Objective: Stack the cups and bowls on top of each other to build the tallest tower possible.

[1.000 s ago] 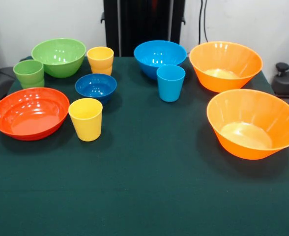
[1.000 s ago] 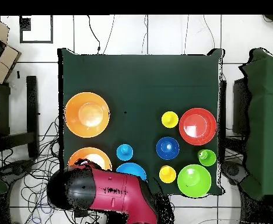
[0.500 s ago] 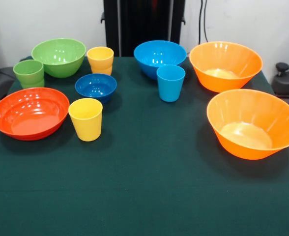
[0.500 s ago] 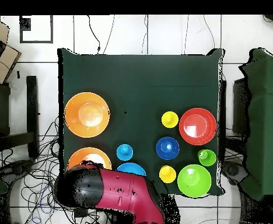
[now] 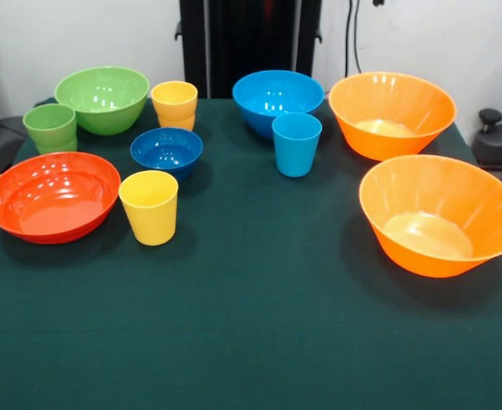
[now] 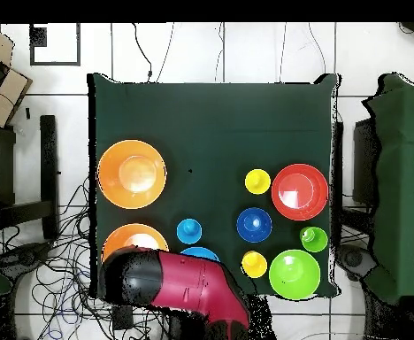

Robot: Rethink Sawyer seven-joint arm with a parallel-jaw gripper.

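Covering the whole work surface, the green table (image 5: 259,342) carries every piece separately, with nothing stacked and no readable writing on anything. Taking the light blue cup (image 5: 296,143) as landmark: two large orange bowls (image 5: 392,115) (image 5: 439,224) sit to its right in the front view, the nearer one cut slightly by the frame edge. The red-orange bowl (image 5: 52,196) lies far left of it, the green bowl (image 5: 102,99) at far back left, the light blue bowl (image 5: 277,100) just behind it, the dark blue bowl (image 5: 166,151) to its left. Yellow cups (image 5: 149,207) (image 5: 174,104) and the green cup (image 5: 50,127) stand leftward too. Overhead, the red arm (image 6: 188,292) has swung further over the table's edge since before, hiding part of the light blue bowl; the gripper itself cannot be seen.
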